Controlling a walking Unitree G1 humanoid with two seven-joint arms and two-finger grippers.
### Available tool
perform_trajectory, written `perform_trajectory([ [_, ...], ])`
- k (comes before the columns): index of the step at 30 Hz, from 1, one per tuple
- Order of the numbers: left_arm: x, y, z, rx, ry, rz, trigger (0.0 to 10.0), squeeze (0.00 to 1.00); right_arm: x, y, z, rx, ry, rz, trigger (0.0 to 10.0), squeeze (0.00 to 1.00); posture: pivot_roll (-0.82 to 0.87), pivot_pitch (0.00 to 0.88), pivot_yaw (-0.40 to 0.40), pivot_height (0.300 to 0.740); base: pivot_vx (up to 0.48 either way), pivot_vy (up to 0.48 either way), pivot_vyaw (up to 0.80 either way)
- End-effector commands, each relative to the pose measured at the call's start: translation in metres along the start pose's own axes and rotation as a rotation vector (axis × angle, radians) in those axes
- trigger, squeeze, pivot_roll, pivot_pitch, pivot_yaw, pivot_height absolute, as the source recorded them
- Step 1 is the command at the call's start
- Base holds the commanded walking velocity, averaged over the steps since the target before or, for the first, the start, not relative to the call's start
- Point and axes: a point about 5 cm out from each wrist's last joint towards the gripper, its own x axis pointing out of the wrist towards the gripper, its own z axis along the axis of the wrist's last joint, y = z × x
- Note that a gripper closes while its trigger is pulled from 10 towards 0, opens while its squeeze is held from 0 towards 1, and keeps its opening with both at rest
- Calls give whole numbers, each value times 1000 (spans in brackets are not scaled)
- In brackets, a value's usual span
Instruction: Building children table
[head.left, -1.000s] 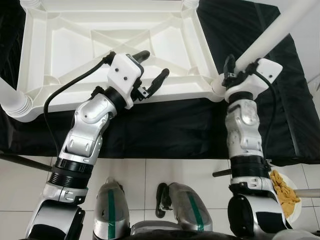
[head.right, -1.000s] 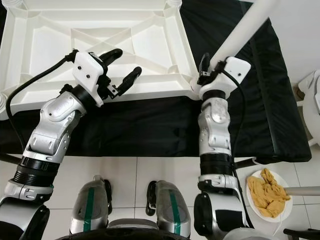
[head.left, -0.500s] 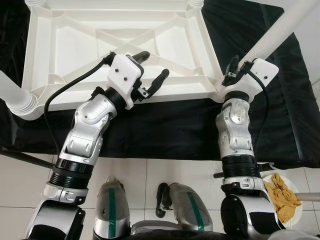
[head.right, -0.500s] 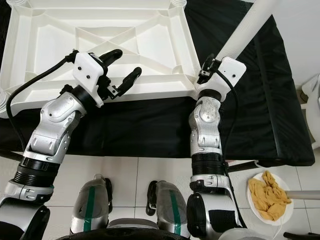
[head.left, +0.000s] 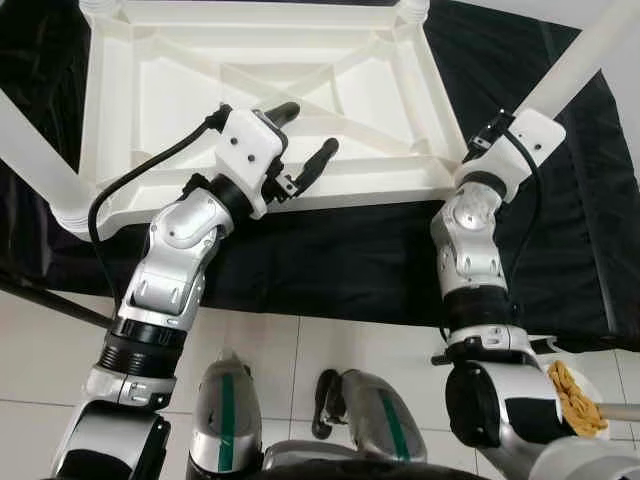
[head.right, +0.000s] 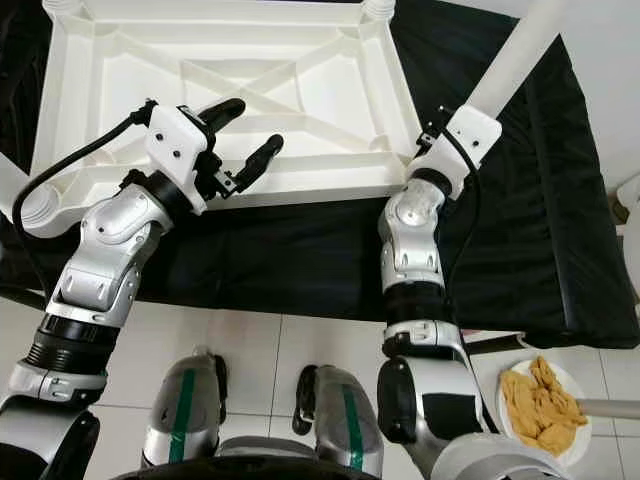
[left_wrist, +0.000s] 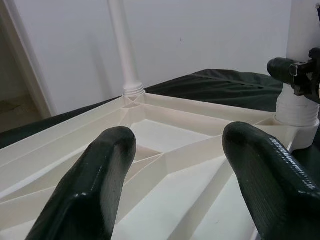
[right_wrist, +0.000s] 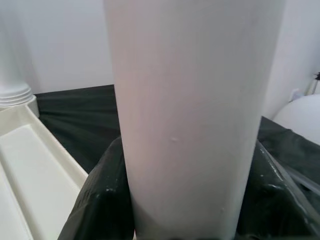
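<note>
A white plastic children's table (head.left: 350, 190) lies upside down on a black cloth (head.left: 340, 260), ribbed underside up. My right gripper (head.left: 492, 133) is shut on the base of the near-right leg (head.left: 580, 55), where it enters the corner socket. In the right wrist view the leg (right_wrist: 190, 115) runs between the black fingers (right_wrist: 100, 200). My left gripper (head.left: 308, 130) hovers open over the table's near rim with nothing between its fingers (left_wrist: 90, 185). Another leg (head.left: 35, 160) stands in the near-left corner, and a far leg (left_wrist: 125, 50) stands upright.
The black cloth covers a low platform whose front edge runs just before my feet (head.left: 330, 400). A white plate (head.right: 540, 405) with yellow pieces sits on the tiled floor at the right. A dark rod (head.left: 50, 300) lies on the floor at the left.
The table has shifted to the right in my view as I turned, with my right gripper shut on the near-right leg. My left gripper has stayed where it was, open.
</note>
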Motion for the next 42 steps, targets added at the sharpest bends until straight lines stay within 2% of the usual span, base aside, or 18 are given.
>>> perform_trajectory([
  [1, 2, -1, 1, 14, -4, 0, 10000, 0, -6, -36, -50, -114, 210, -142, 10000, 0, 127, 44, -67, 740, 0, 0, 0],
  [6, 1, -1, 2, 18, -5, 2, 10000, 0, -5, -35, -50, -102, 216, -166, 10000, 0, 135, 47, -70, 740, 0, 0, 0],
  [12, -1, 0, 2, 20, -2, 9, 10000, 0, -10, -42, -59, -65, 239, -150, 10000, 0, 140, 53, -70, 740, 0, 0, 0],
  [16, -2, 0, 2, 22, 0, 10, 10000, 0, -12, -56, -69, -33, 284, -211, 10000, 0, 139, 58, -67, 740, 0, 0, 0],
  [17, -2, 1, 3, 22, 1, 9, 10000, 0, -13, -69, -73, -22, 285, -262, 10000, 0, 135, 64, -58, 740, 0, 0, 0],
  [18, -2, 1, 3, 22, 1, 9, 10000, 0, -13, -69, -73, -22, 285, -262, 10000, 0, 135, 64, -58, 740, 0, 0, 0],
  [19, -2, 2, 3, 23, 2, 8, 10000, 0, -15, -79, -79, -4, 312, -306, 10000, 0, 132, 65, -54, 740, 0, 0, 0],
  [21, -2, 2, 3, 24, 3, 7, 10000, 0, -16, -81, -81, 7, 330, -321, 10000, 0, 132, 66, -53, 740, 0, 0, 0],
  [29, 0, 1, 3, 21, 1, -3, 10000, 0, -15, -75, -79, -2, 322, -303, 10000, 0, 125, 74, -47, 740, 0, 0, 0],
  [42, 0, 1, 3, 16, 2, 6, 10000, 0, -16, -75, -80, -3, 318, -291, 10000, 0, 124, 78, -54, 740, 0, 0, 0],
])
